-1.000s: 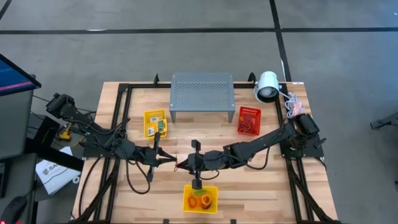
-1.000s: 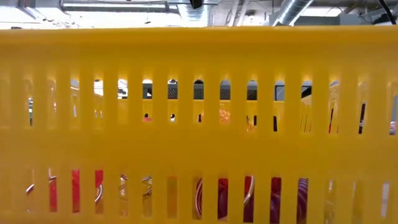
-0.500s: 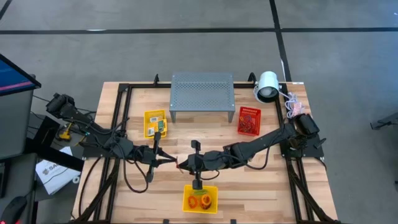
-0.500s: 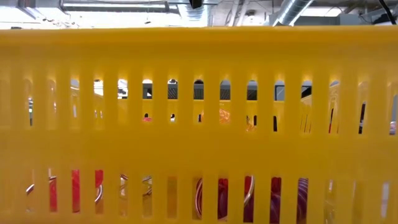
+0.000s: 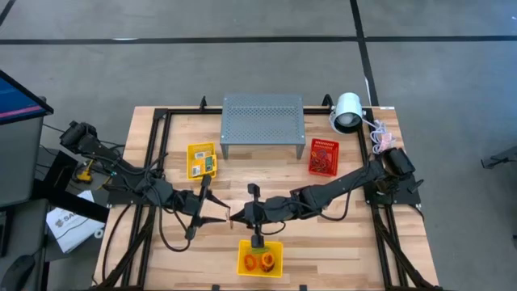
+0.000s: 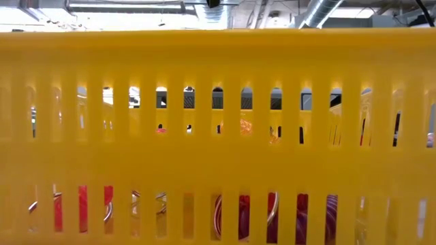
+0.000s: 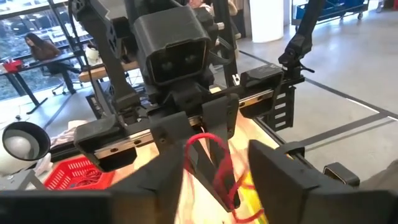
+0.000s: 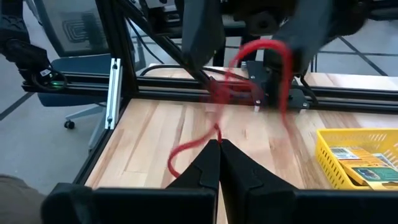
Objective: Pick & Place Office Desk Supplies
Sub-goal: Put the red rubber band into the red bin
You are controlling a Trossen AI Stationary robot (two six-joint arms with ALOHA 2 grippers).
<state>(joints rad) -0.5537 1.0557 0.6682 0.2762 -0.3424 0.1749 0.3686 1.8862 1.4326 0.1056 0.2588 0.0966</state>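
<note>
Your left gripper [image 5: 220, 215] now spread, no longer pinched, right gripper [image 8: 218, 144] still pinching red rubber band [image 8: 261, 53]

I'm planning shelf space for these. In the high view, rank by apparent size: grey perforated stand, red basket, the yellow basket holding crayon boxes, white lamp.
Largest to smallest:
1. grey perforated stand
2. yellow basket and red basket: too alike to rank
3. white lamp, slightly smaller
</note>
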